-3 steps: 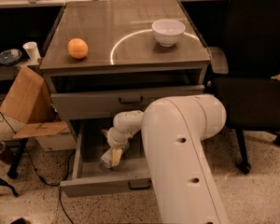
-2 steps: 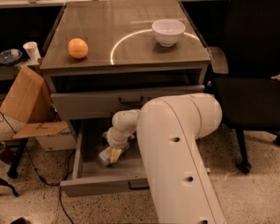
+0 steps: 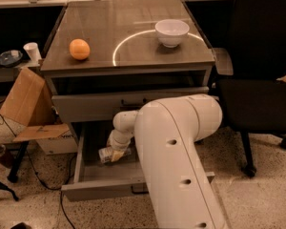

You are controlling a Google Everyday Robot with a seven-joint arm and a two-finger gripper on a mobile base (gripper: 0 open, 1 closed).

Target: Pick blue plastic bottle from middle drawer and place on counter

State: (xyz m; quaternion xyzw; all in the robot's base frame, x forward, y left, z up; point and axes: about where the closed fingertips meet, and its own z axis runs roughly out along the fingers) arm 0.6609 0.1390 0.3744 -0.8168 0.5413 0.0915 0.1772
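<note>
The middle drawer [image 3: 100, 191] is pulled out below the cabinet, with its low front panel toward me. The blue plastic bottle [image 3: 105, 155] lies on its side in the drawer tray, pale with a whitish label. My gripper [image 3: 116, 154] reaches down into the drawer from the big white arm [image 3: 176, 147] and sits right over the bottle, touching or overlapping it. The counter [image 3: 133, 56] is the glossy grey-brown top with a thin white ring on it.
An orange [image 3: 79, 49] sits at the counter's left and a white bowl [image 3: 171, 32] at its back right, on the ring. The taller-fronted drawer [image 3: 95, 105] above is slightly open. A black office chair [image 3: 257, 89] stands to the right, cardboard boxes [image 3: 28, 104] to the left.
The arm has swung a little to the left, and the gripper has shifted left inside the drawer. The bottle has shifted left with it.
</note>
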